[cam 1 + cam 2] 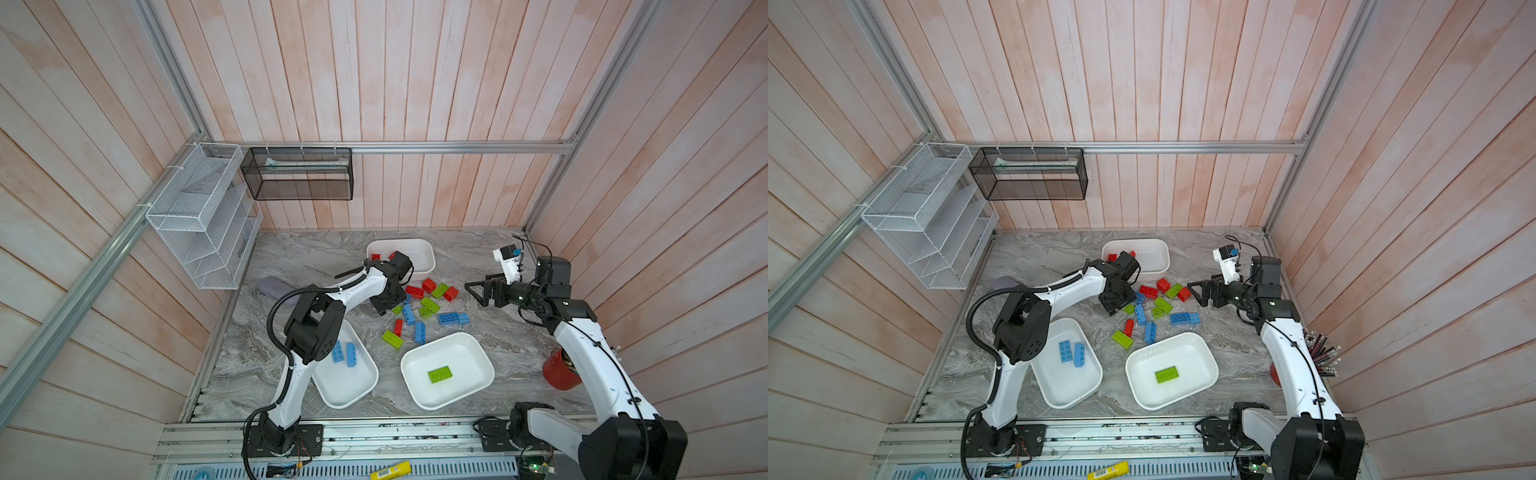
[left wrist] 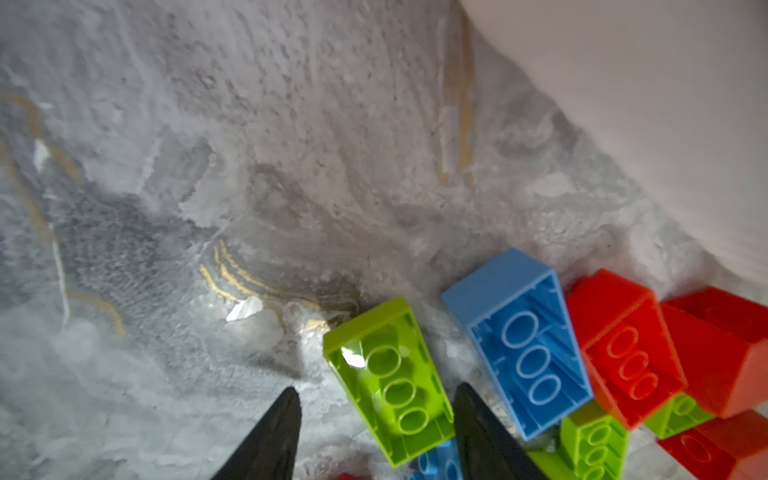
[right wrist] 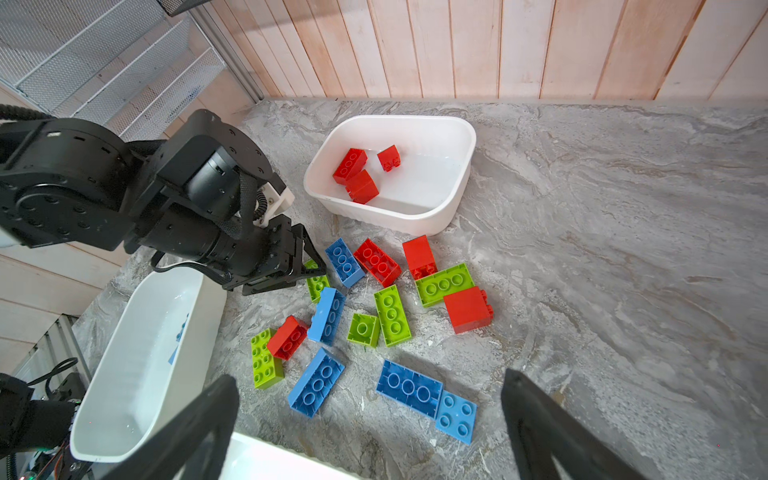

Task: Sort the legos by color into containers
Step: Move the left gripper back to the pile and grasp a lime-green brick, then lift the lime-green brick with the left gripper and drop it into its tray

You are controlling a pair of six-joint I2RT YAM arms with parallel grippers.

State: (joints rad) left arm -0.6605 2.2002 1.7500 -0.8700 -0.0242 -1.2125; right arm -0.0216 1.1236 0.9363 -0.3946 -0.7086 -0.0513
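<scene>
Table (image 1: pixel 291 257): grey marbled top. Legos (image 1: pixel 419 307), loose: a mixed heap of red, blue and lime bricks lying on the table between all three tubs. Back container (image 1: pixel 422 257), near the rear wall: three red legos (image 3: pixel 361 187) inside. Front-left container (image 1: pixel 349 386), partly under the left arm: two blue legos (image 1: pixel 337 351), side by side. Front-right container (image 1: pixel 461 353): one green lego (image 1: pixel 439 374), flat on the tub's floor. Left gripper (image 2: pixel 376 395): down at the heap's left edge, jaws half apart and astride a lime brick (image 2: pixel 390 374) that lies on the table. One jaw sits just beside the brick and the other stands off it, so no grip shows. A blue brick (image 2: pixel 519 345) lies next to it, with red ones beyond. Right gripper (image 1: pixel 473 293): held above the table to the right of the heap, jaws spread wide, nothing between them. Red cup (image 1: pixel 559 372): beside the right arm, pencils (image 1: pixel 1323 353) sticking out. White wire basket (image 1: pixel 199 216) and black mesh basket (image 1: pixel 299 174): hung on the walls.
</scene>
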